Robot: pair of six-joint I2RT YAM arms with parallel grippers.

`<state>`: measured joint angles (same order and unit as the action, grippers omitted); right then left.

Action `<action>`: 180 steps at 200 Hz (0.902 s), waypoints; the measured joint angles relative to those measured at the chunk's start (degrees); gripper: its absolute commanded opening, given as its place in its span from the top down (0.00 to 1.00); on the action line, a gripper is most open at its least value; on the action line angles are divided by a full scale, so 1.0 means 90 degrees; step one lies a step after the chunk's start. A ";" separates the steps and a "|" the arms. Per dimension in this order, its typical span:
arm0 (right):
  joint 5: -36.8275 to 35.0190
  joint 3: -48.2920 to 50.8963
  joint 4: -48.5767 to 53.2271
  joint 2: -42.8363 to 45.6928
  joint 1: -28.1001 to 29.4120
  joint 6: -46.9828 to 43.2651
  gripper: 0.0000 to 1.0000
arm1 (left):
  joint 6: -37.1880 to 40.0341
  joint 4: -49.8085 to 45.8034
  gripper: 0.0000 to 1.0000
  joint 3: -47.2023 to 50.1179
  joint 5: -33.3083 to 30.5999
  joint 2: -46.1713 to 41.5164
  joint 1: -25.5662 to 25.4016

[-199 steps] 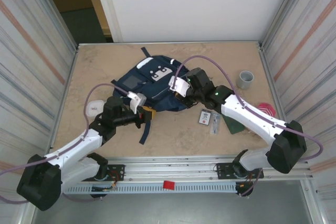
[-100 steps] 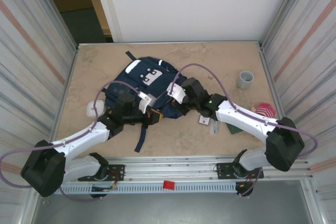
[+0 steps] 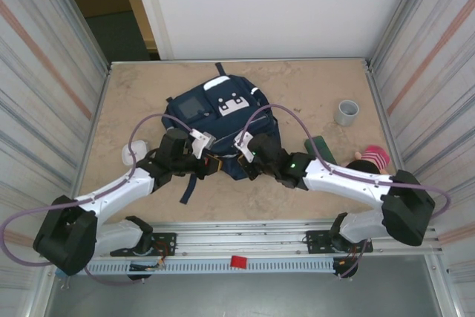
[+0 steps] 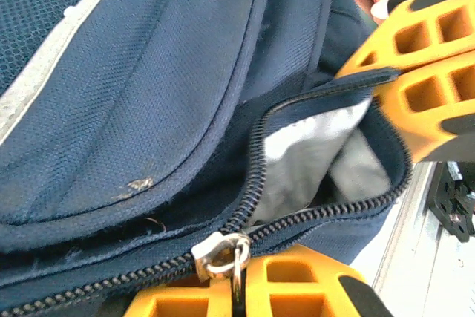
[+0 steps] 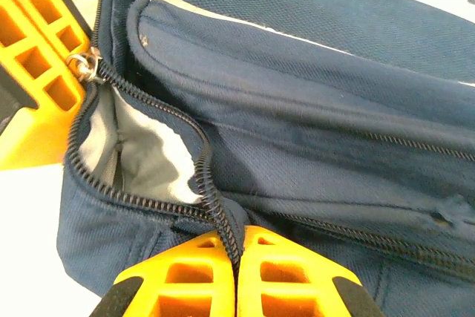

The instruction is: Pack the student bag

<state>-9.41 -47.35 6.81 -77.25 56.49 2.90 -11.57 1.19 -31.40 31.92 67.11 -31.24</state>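
as the bag [image 3: 223,130] lies on the worktop [image 3: 312,87], my left jaws pinch its zip pull [image 4: 223,252], my right jaws its rim [image 5: 213,209].

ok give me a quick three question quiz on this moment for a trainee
1. True or false: the gripped zip on the student bag is fully closed.
2. What does the left gripper pinch? A) nothing B) the zipper pull C) a pen
3. What colour is the lining showing through the gap?

Key: 1 false; 2 B; 3 grey
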 measured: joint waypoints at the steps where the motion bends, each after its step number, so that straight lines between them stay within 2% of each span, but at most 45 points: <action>1: -0.0002 0.0000 -0.0010 -0.0036 0.0010 0.0022 1.00 | 0.0002 0.0000 1.00 -0.0002 0.0005 0.0007 0.0000; 32: 0.0000 -0.0015 -0.0206 -0.0593 0.0100 0.0396 0.99 | 0.0032 -0.0151 1.00 -0.0007 0.0141 0.0104 -0.0027; 44: 0.0015 -0.0015 -0.0228 -0.0665 0.0102 0.0515 0.88 | 0.0046 -0.0155 1.00 -0.0007 0.0177 0.0121 -0.0061; 65: 0.0109 -0.0015 -0.0243 -0.0617 0.0112 0.0777 0.61 | 0.0053 -0.0165 1.00 -0.0010 0.0163 0.0124 -0.0085; 74: 0.0194 -0.0012 -0.0219 -0.0510 0.0114 0.1020 0.47 | 0.0056 -0.0189 1.00 -0.0012 0.0119 0.0124 -0.0104; 81: 0.0296 -0.0012 -0.0219 -0.0398 0.0107 0.1217 0.41 | 0.0070 -0.0202 1.00 -0.0012 0.0112 0.0124 -0.0109; 94: 0.0549 -0.0012 -0.0109 -0.0078 0.0000 0.1797 0.38 | 0.0073 -0.0206 1.00 -0.0012 0.0095 0.0129 -0.0112; 141: 0.1263 0.0367 0.0087 0.1175 -0.0663 0.5068 0.34 | 0.0073 -0.0206 1.00 -0.0012 -0.0051 0.0350 -0.0114; 158: 0.1438 0.0794 -0.0080 0.1263 -0.0675 0.6169 0.25 | 0.0078 -0.0223 1.00 -0.0012 -0.0075 0.0430 -0.0112; 180: 0.1751 0.1326 -0.0517 0.1037 -0.0777 0.7254 0.23 | 0.0138 -0.0274 1.00 -0.0012 -0.0153 0.0447 -0.0126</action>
<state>6.35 -35.42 2.15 -67.92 49.50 68.18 -10.33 -1.28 -31.51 30.55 71.13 -32.38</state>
